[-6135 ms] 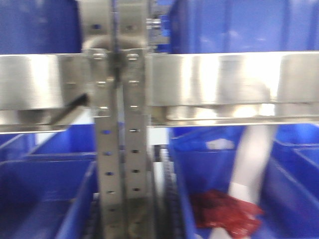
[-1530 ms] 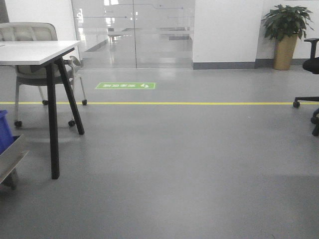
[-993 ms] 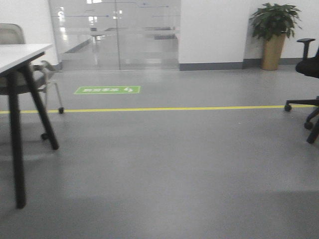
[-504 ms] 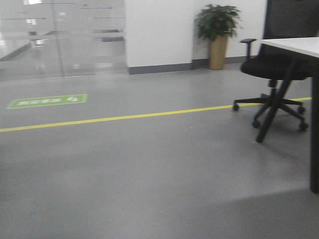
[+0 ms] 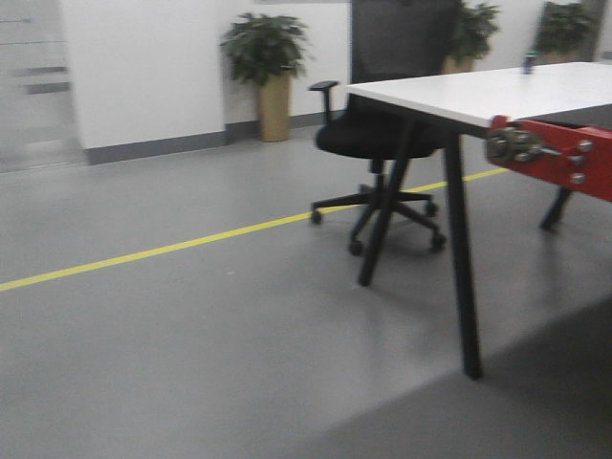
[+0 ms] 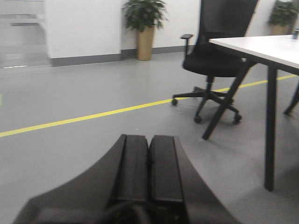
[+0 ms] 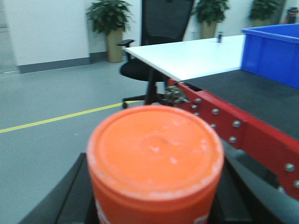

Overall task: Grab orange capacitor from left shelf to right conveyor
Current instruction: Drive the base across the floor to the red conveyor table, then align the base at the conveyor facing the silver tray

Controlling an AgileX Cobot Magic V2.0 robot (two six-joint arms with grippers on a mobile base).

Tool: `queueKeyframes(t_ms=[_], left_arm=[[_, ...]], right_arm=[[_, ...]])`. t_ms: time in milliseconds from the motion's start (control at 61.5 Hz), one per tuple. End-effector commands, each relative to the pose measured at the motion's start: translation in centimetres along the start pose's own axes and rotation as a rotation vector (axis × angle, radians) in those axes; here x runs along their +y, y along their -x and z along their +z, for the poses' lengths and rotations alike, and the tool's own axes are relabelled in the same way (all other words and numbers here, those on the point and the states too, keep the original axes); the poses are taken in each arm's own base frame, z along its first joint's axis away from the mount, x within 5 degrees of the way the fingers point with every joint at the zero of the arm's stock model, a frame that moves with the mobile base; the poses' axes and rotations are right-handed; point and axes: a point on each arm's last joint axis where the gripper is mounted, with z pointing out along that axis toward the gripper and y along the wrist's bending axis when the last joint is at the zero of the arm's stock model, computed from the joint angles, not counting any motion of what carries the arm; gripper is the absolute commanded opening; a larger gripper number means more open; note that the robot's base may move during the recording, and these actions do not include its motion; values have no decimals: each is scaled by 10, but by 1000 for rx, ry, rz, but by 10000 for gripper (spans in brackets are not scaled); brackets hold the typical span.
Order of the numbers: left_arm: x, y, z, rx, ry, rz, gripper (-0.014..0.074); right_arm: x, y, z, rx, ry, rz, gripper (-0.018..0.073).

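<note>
Left hand (image 6: 149, 172): fingers pressed together, nothing between them.
Floor line (image 5: 143, 253): has slid left in the front view; shelf gone from sight, so the base has turned right.
Counter (image 5: 478, 91): newly in view, chair (image 5: 382, 134) by it.
Conveyor (image 5: 564, 158): red edge just entered at far right.
Right hand (image 7: 156, 200): clamped on the capacitor (image 7: 155, 149).
Capacitor: upright, left of the belt, not on it; pickup judged done, set-down remaining.
</note>
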Motion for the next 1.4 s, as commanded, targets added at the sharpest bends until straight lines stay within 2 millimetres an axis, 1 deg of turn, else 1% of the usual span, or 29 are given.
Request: queueKeyframes(t_ms=[0, 1383], left_arm=[[0, 10, -2, -106, -5, -4, -127], [0, 10, -2, -106, -5, -4, -127]], right_arm=[[1, 16, -5, -118, 7, -5, 49], [1, 16, -5, -118, 7, -5, 49]])
